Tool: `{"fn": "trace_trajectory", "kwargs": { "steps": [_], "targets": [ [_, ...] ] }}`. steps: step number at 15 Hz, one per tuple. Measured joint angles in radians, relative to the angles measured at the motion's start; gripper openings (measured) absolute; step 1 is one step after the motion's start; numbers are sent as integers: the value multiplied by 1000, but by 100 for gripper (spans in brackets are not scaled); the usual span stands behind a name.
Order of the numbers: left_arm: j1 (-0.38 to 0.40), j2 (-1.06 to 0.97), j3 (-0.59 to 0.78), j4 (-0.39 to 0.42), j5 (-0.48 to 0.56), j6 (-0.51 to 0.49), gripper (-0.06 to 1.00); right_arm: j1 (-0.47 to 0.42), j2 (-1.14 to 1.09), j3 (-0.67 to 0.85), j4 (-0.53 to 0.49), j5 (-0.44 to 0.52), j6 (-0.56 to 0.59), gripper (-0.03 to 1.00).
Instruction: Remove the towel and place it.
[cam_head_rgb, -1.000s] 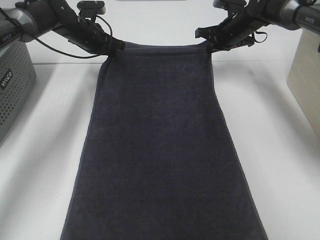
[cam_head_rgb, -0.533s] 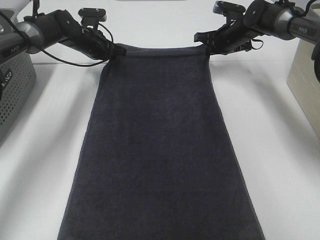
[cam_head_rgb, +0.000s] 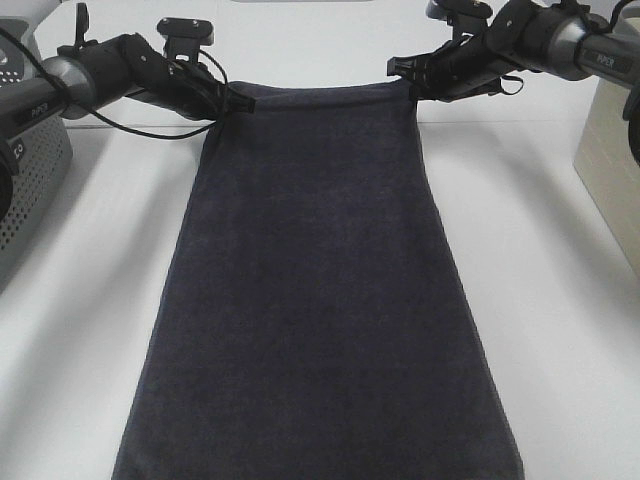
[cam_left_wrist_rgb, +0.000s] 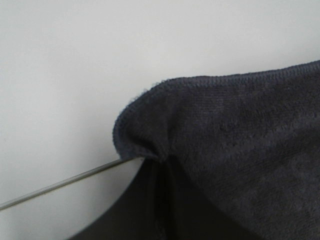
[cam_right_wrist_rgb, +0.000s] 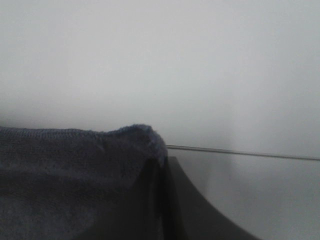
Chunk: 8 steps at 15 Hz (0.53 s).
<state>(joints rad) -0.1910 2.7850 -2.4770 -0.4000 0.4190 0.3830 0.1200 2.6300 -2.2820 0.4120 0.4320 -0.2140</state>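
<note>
The left claw (cam_head_rgb: 240, 100) is pinched tight on one far corner of the towel (cam_head_rgb: 320, 300), the right claw (cam_head_rgb: 412, 88) on the other, the nubby terry bunching into a soft rounded peak at each grip. From those corners the charcoal cloth stretches taut along its hemmed edge and spreads as one long smooth rectangle over the white desk (cam_head_rgb: 560, 300), a perforated grey basket (cam_head_rgb: 30, 190) off its left side.

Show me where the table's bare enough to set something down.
Two bare strips of table: one between the towel and the grey perforated basket, one between towel and beige bin. The centre is covered by towel.
</note>
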Motion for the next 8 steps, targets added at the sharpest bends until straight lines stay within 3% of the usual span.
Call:
{"fn": "trace_trajectory", "kwargs": {
  "steps": [5,8],
  "targets": [
    [0,34,0,-3,-26,6,3,0,41,0,17,-30,-2,5],
    [0,34,0,-2,-49,10,6,0,68,0,82,-64,-53,12]
  ]
}}
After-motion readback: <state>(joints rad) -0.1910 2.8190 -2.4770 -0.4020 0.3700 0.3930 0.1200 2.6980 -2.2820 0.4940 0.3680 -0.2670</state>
